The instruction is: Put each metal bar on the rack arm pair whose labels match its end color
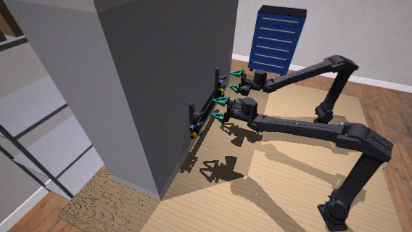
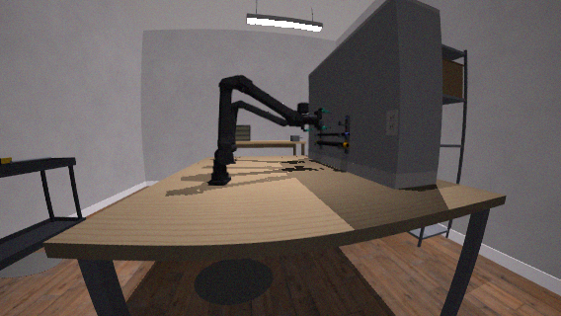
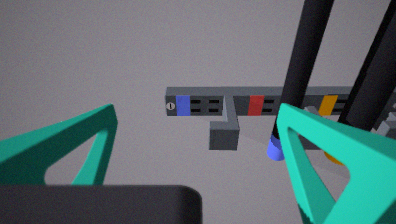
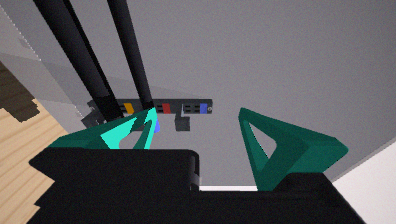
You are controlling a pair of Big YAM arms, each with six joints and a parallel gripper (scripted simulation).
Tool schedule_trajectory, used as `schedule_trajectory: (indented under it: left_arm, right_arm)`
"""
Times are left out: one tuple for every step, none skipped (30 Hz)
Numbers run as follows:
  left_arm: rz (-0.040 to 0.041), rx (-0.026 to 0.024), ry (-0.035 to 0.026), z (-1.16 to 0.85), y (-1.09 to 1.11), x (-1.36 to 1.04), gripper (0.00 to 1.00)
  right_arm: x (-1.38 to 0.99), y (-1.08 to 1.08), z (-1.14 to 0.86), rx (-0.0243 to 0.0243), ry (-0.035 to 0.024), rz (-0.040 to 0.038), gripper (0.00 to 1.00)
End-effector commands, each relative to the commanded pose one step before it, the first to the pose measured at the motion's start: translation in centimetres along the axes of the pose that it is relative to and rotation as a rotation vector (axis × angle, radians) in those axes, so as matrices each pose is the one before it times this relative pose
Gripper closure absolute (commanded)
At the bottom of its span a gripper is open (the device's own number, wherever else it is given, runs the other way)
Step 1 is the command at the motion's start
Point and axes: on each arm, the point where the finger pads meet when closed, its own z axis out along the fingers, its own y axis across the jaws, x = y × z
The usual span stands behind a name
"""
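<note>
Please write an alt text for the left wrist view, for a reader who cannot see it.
An open teal gripper faces a wall rack upright with blue, red and orange labels. The blue-ended bar stands by the red label, and a thicker-looking, orange-ended bar by the orange one; the arm by the blue label holds no bar.

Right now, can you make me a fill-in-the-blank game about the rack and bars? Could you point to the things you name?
The top label on the wall rack (image 1: 191, 110) (image 2: 347, 120) (image 3: 200, 91) (image 4: 192, 102) is ____.
The middle label is ____.
The bar with orange ends (image 1: 193, 135) (image 2: 331, 143) (image 3: 375, 65) (image 4: 82, 65) lies ____ the bar with blue ends (image 1: 192, 127) (image 2: 336, 134) (image 3: 307, 40) (image 4: 131, 55).
The left gripper (image 1: 213, 108) (image 2: 327, 119) (image 3: 197, 112) is ____, not shut.

Missing words: blue; red; below; open
</note>
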Motion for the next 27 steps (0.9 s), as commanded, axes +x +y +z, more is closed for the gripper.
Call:
schedule_trajectory:
  left_arm:
    - [-0.04786,-0.09374,0.00975,0.7,6.513,0.751,0.01]
    - [-0.00005,0.0,0.0,-0.008,-0.148,0.017,0.02]
    - [-0.00005,0.0,0.0,-0.008,-0.148,0.017,0.03]
    - [-0.00005,0.0,0.0,-0.008,-0.148,0.017,0.04]
    - [-0.00005,0.0,0.0,-0.008,-0.148,0.017,0.04]
    - [-0.00005,0.0,0.0,-0.008,-0.148,0.017,0.05]
    - [-0.00005,0.0,0.0,-0.008,-0.148,0.017,0.06]
    - [-0.00005,0.0,0.0,-0.008,-0.148,0.017,0.07]
    - [-0.00005,0.0,0.0,-0.008,-0.148,0.017,0.07]
    - [-0.00005,0.0,0.0,-0.008,-0.148,0.017,0.08]
    - [-0.00005,0.0,0.0,-0.008,-0.148,0.017,0.09]
    - [-0.00005,0.0,0.0,-0.008,-0.148,0.017,0.1]
    - [-0.00005,0.0,0.0,-0.008,-0.148,0.017,0.11]
    - [-0.00005,0.0,0.0,-0.008,-0.148,0.017,0.11]
    - [0.0,0.0,0.0,0.0,0.0,0.0,0.11]
    - [0.0,0.0,0.0,0.0,0.0,0.0,0.11]
    - [-0.00003,0.00004,0.00003,-0.006,-0.152,0.017,0.12]
    - [-0.00003,0.00004,0.00003,-0.006,-0.152,0.017,0.13]
    - [-0.00003,0.00004,0.00003,-0.006,-0.152,0.017,0.14]
    - [-0.00003,0.00004,0.00003,-0.006,-0.152,0.017,0.14]
    - [-0.00003,0.00004,0.00003,-0.006,-0.152,0.017,0.15]
    - [-0.00003,0.00004,0.00003,-0.006,-0.152,0.017,0.16]
    - [-0.00003,0.00004,0.00003,-0.006,-0.152,0.017,0.17]
    - [-0.00003,0.00004,0.00003,-0.006,-0.152,0.017,0.18]
    - [-0.00003,0.00004,0.00003,-0.006,-0.152,0.017,0.18]
    - [-0.00003,0.00004,0.00003,-0.006,-0.152,0.017,0.19]
    - [-0.00003,0.00004,0.00003,-0.006,-0.152,0.017,0.2]
  right_arm:
    - [0.535,-4.939,0.273,0.07592,0.00492,0.04531,0.01]
    - [-0.001,0.161,-0.009,-0.00017,0.0,-0.00001,0.02]
    - [-0.001,0.161,-0.009,-0.00017,0.0,-0.00001,0.03]
    - [-0.001,0.161,-0.009,-0.00017,0.0,-0.00001,0.03]
    - [-0.001,0.161,-0.009,-0.00017,0.0,-0.00001,0.04]
    - [-0.001,0.161,-0.009,-0.00017,0.0,-0.00001,0.05]
    - [-0.001,0.161,-0.009,-0.00017,0.0,-0.00001,0.06]
    - [-0.001,0.161,-0.009,-0.00017,0.0,-0.00001,0.06]
    - [-0.001,0.161,-0.009,-0.00017,0.0,-0.00001,0.07]
    - [-0.001,0.161,-0.009,-0.00017,0.0,-0.00001,0.08]
    - [-0.001,0.161,-0.009,-0.00017,0.0,-0.00001,0.09]
    - [-0.001,0.161,-0.009,-0.00017,0.0,-0.00001,0.1]
    - [-0.001,0.161,-0.009,-0.00017,0.0,-0.00001,0.1]
    - [-0.001,0.161,-0.009,-0.00017,0.0,-0.00001,0.11]
    - [0.0,0.0,0.0,0.0,0.0,0.0,0.11]
    - [0.0,0.0,0.0,0.0,0.0,0.0,0.11]
    - [-0.003,0.153,-0.004,-0.00109,0.00001,-0.00035,0.12]
    - [-0.003,0.153,-0.003,-0.00109,0.00001,-0.00035,0.13]
    - [-0.003,0.153,-0.003,-0.00109,0.00001,-0.00035,0.13]
    - [-0.003,0.153,-0.003,-0.00109,0.00001,-0.00035,0.14]
    - [-0.003,0.153,-0.003,-0.00109,0.00001,-0.00035,0.15]
    - [-0.003,0.153,-0.003,-0.00109,0.00001,-0.00035,0.16]
    - [-0.003,0.153,-0.003,-0.00109,0.00001,-0.00035,0.17]
    - [-0.003,0.153,-0.002,-0.00109,0.00001,-0.00035,0.17]
    - [-0.003,0.153,-0.002,-0.00109,0.00001,-0.00035,0.18]
    - [-0.003,0.153,-0.002,-0.00109,0.00001,-0.00035,0.19]
    - [-0.003,0.153,-0.002,-0.00109,0.00001,-0.00035,0.2]
